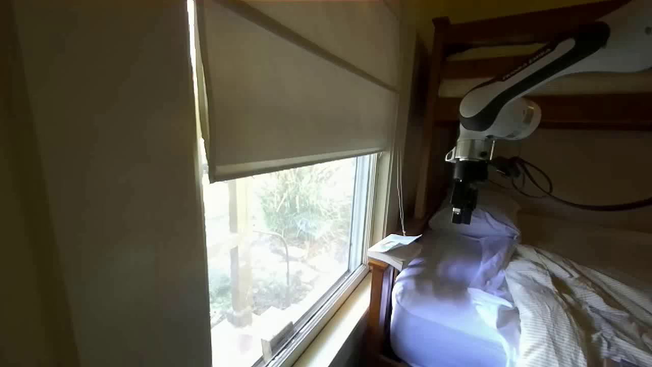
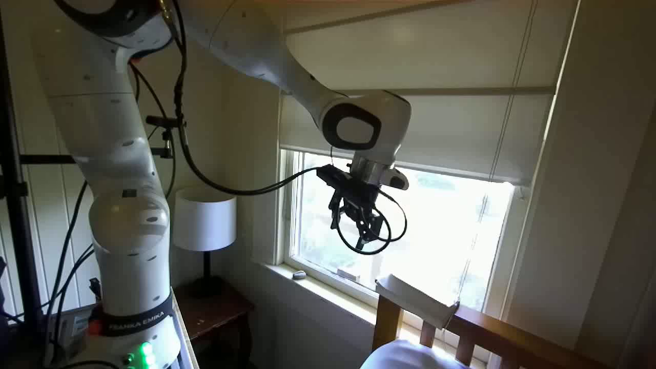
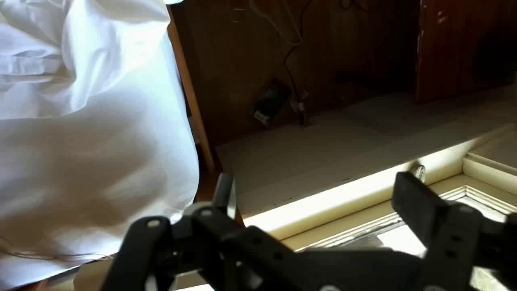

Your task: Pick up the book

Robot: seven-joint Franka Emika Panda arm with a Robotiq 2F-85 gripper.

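Gripper point(image 3: 316, 186) is spread wide, holds nothing, hangs higher than bed rail point(image 2: 512, 335) | book point(image 2: 416, 301) rests atop bed rail, long side apparently along it | reach likely goes down and sideways

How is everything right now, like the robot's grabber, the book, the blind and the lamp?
Gripper: open, holding nothing.
Book: lying on the wooden bed rail, not picked up.
Window blind: partly lowered.
Lamp: looks unlit.
Blanket: rumpled.
Robot base light: glowing green.
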